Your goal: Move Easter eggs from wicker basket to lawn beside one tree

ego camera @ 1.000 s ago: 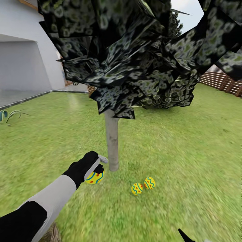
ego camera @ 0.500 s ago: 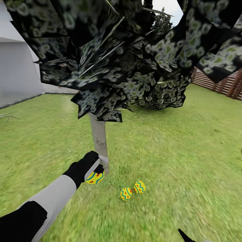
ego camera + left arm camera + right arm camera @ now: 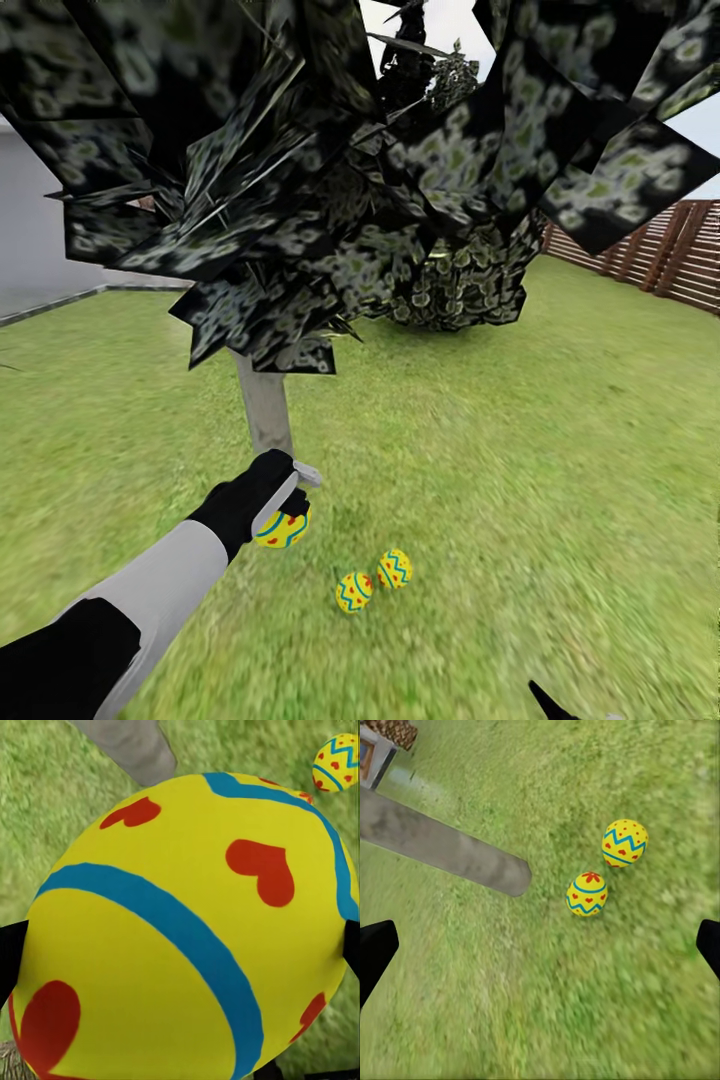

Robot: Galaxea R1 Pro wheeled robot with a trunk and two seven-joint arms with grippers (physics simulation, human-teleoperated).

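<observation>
One Easter egg [image 3: 281,528] (yellow, with blue bands and red hearts) is pinched in the left pincer [image 3: 290,500], held above the lawn [image 3: 520,450] just in front of the tree's pale trunk [image 3: 263,410]. In the left wrist view this egg [image 3: 187,937] sits between the dark fingertips at either edge. The other two eggs [image 3: 354,591] [image 3: 394,568] lie on the grass, touching or nearly so, near the trunk's foot. The right wrist view looks down on both eggs [image 3: 586,894] [image 3: 624,843] beside the trunk [image 3: 442,847], with the right pincer [image 3: 540,949] spread wide. A brown slatted fence [image 3: 660,250] stands behind.
</observation>
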